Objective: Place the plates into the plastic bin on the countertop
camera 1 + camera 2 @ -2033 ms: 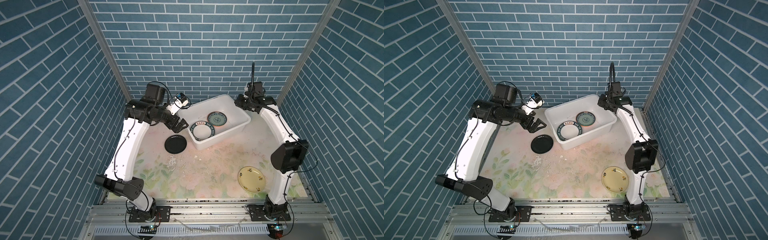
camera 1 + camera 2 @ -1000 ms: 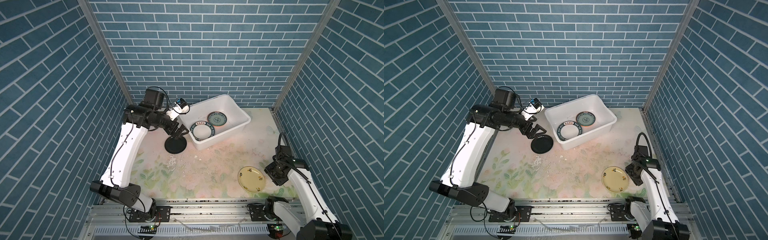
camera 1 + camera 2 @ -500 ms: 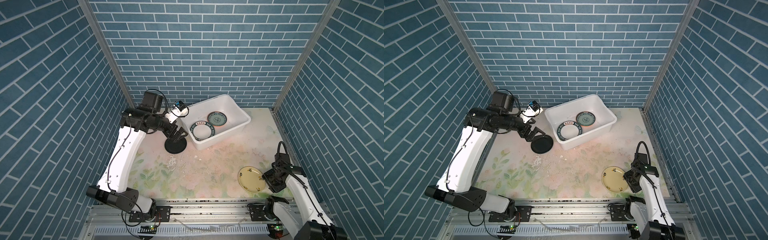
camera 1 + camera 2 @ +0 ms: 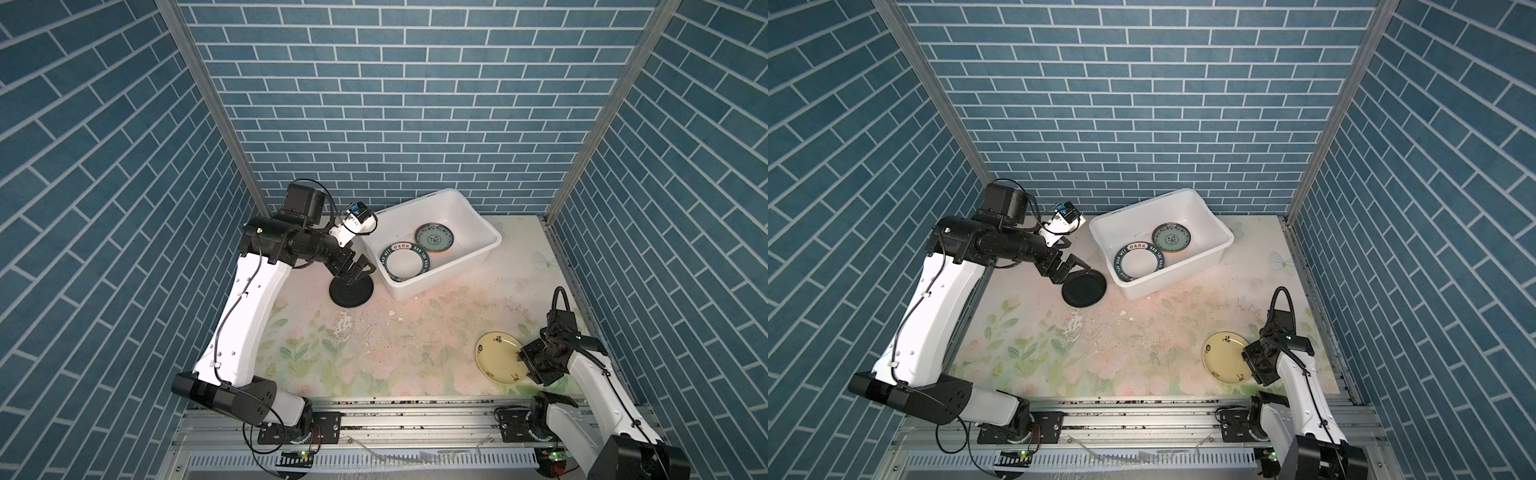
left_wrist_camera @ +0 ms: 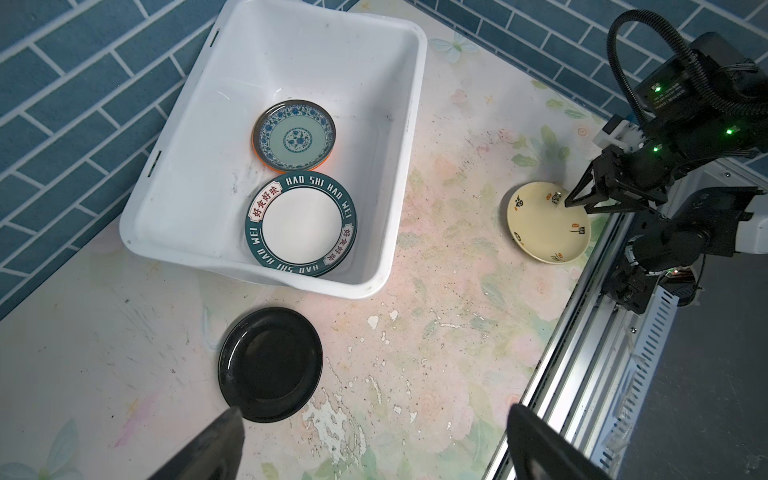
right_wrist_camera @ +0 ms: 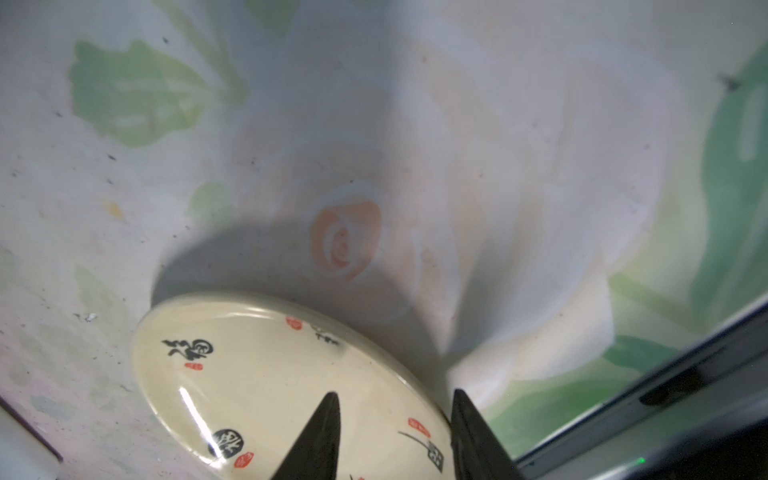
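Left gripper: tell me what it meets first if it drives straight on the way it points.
Probably the near edge of the white plastic bin: the open left gripper points past the black plate. Depth is unclear.

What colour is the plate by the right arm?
The plate is cream-yellow with little black and red marks, clearest in the right wrist view.

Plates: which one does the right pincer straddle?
The cream-yellow round plate with black marks: the right pincer stands open across its rim. The black round plate lies by the left pincer; two more sit in the white plastic bin.
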Available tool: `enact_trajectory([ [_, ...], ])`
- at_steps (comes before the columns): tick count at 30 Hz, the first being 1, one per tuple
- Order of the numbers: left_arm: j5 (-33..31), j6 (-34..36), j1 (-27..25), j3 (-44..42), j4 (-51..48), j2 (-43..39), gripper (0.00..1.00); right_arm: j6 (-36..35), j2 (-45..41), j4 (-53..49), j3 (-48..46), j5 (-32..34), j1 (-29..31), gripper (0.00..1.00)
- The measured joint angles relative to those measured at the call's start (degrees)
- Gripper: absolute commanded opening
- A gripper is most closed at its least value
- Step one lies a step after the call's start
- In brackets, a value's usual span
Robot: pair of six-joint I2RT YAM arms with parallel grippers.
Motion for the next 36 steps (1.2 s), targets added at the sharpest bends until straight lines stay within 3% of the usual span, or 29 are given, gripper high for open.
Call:
enact_trajectory([
  [16, -0.3, 0.0, 0.0, 0.0, 0.0, -0.2, 1.0, -0.1, 9.0, 8.0, 1.5, -5.4, 0.7, 0.32],
  [27, -0.9, 0.0, 0.0, 0.1, 0.0, -0.2, 0.99, -2.2, 19.0, 12.1, 10.5, -6.1, 8.8, 0.3],
  [36, -1.1, 0.0, 0.0, 1.7, 0.0, 0.8, 1.0, -5.2, 19.8, 12.6, 11.8, -5.2, 10.7, 0.33],
])
